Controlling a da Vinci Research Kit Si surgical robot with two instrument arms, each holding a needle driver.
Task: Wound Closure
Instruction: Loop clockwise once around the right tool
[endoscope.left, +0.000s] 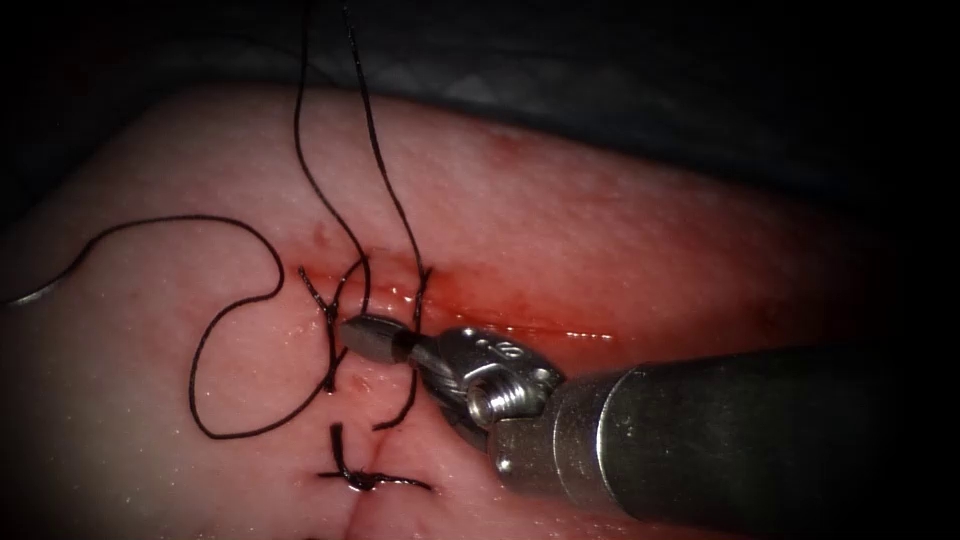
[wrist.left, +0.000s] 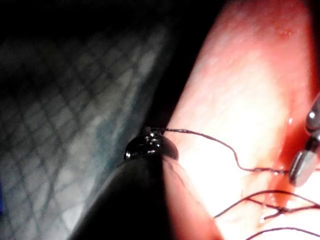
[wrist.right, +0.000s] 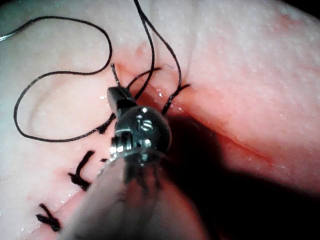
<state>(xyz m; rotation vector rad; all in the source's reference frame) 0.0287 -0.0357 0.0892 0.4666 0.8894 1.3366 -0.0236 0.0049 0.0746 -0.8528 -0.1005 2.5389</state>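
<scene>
Pale, glistening tissue (endoscope.left: 620, 230) with a red-stained cut (endoscope.left: 480, 300); thin black thread (endoscope.left: 240, 330) loops over its left side, and a curved steel needle (endoscope.left: 30, 292) lies at the far left, free of both tools. Right end effector (endoscope.left: 372, 336), polished metal, jaws pressed together at the cut among thread strands; whether it pinches thread, cannot tell. Left end effector (wrist.left: 150, 145), a dark rounded tip, has thread running off it; jaw state unclear.

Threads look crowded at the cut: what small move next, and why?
Probably ease the right pincer back slightly: its jaws look shut among thread strands at the cut, grip unclear. One strand runs to the left pincer. The needle lies free on the tissue, left of the cut.
</scene>
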